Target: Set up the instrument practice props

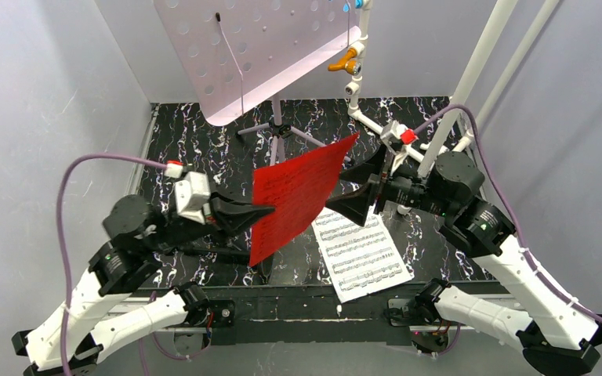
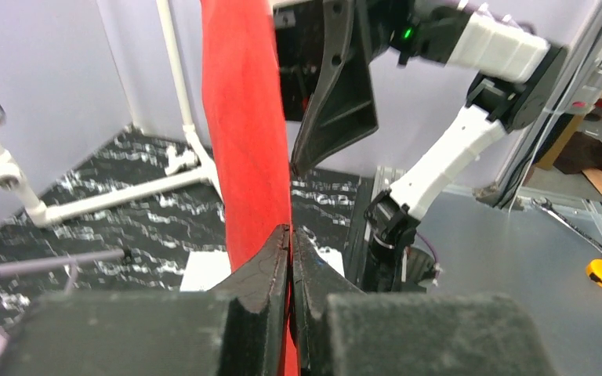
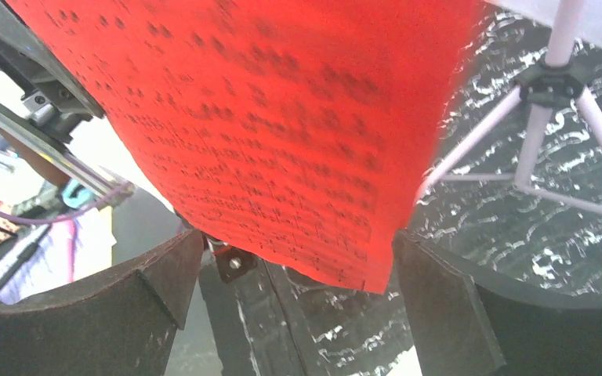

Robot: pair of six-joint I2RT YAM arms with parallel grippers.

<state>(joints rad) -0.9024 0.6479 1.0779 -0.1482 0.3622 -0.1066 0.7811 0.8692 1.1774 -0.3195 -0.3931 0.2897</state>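
Observation:
A red sheet-music page (image 1: pixel 298 196) hangs tilted in the air over the middle of the mat. My left gripper (image 1: pixel 270 210) is shut on its left edge; in the left wrist view the jaws (image 2: pixel 291 235) pinch the red page (image 2: pixel 247 117) edge-on. My right gripper (image 1: pixel 357 192) stands open at the page's right side. In the right wrist view the page's lower corner (image 3: pixel 266 117) hangs between my spread fingers (image 3: pixel 149 290) without touching them. A white sheet-music page (image 1: pixel 358 252) lies flat on the mat. The lilac perforated music stand (image 1: pixel 243 47) stands behind on tripod legs (image 3: pixel 549 86).
A white pipe frame (image 1: pixel 478 70) with an orange tap (image 1: pixel 345 59) and a blue tap (image 1: pixel 349 6) stands at the back right. The black marbled mat (image 1: pixel 188 141) is closed in by grey walls on the left, back and right.

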